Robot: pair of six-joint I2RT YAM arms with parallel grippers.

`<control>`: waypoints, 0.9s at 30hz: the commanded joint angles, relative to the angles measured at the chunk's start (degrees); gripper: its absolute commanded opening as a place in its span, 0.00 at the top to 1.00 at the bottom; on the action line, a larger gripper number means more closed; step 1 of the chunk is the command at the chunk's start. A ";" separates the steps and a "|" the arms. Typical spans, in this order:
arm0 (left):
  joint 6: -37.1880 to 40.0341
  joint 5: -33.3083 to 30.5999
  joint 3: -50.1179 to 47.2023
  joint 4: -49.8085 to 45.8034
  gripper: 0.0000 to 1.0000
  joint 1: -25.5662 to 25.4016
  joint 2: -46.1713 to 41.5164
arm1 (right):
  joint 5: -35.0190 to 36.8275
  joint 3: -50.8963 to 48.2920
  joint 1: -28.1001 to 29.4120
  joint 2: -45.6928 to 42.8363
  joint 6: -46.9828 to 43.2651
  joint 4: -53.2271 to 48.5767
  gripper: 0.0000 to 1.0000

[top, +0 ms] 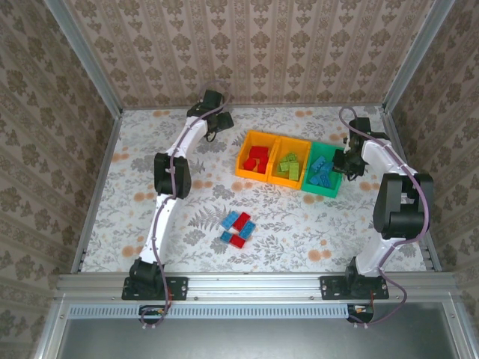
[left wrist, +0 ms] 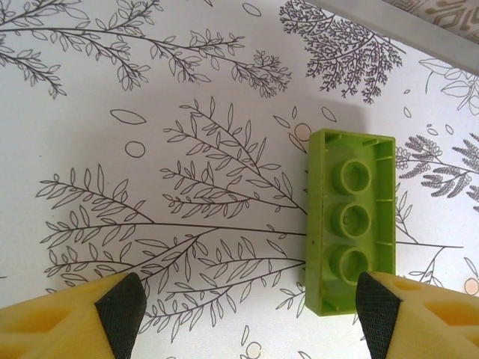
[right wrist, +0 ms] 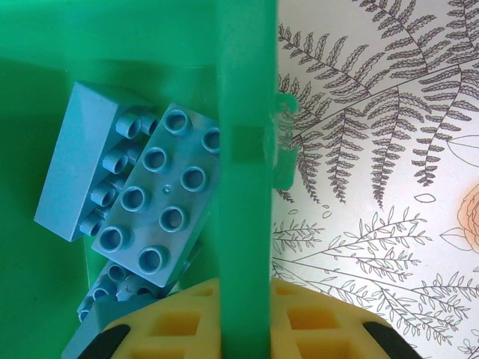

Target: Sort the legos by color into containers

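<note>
Far left: left gripper (left wrist: 247, 314) jaws apart, lime brick (left wrist: 350, 224) hollow side up on table by right finger, judged light, stiff, slick, best pinched across long sides; near centre: loose bricks (top: 237, 229); right: right gripper (right wrist: 243, 329) clamped on green bin (right wrist: 243, 112) wall.

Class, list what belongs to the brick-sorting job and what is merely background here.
Job: lime brick, loose bricks, binned bricks, orange bins, green bin, left gripper, right gripper.
Background: leaf-print tabletop, metal frame, wallpaper.
</note>
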 commanded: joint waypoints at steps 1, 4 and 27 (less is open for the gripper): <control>-4.20 5.44 -6.63 -1.85 0.22 1.56 0.06 | -0.85 -0.37 -0.90 -3.31 0.09 -0.56 0.81; -5.36 4.50 -15.26 8.31 0.22 0.74 -5.17 | -1.02 -0.92 -0.99 -3.67 0.14 -0.62 0.81; 2.43 9.22 -15.52 24.52 0.18 -2.38 -7.80 | -2.80 -1.54 -1.16 -2.41 0.40 0.75 0.80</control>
